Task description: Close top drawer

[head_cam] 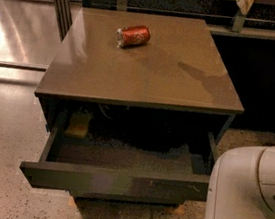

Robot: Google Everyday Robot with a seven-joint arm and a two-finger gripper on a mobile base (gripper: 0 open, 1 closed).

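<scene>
The wide, shallow dark grey-brown top drawer is found pulled far out under the brown cabinet top. The gripper is outside the view, so its state cannot be told. The approach is judged not yet done; next, the flat front must be pushed straight inward.

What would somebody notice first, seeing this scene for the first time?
The top drawer hangs pulled far out of the brown-topped cabinet, a yellowish block in its back left corner. A red can lies on its side toward the back of the cabinet top. The robot's white body fills the lower right corner, and its hand barely shows at the top right edge.
</scene>
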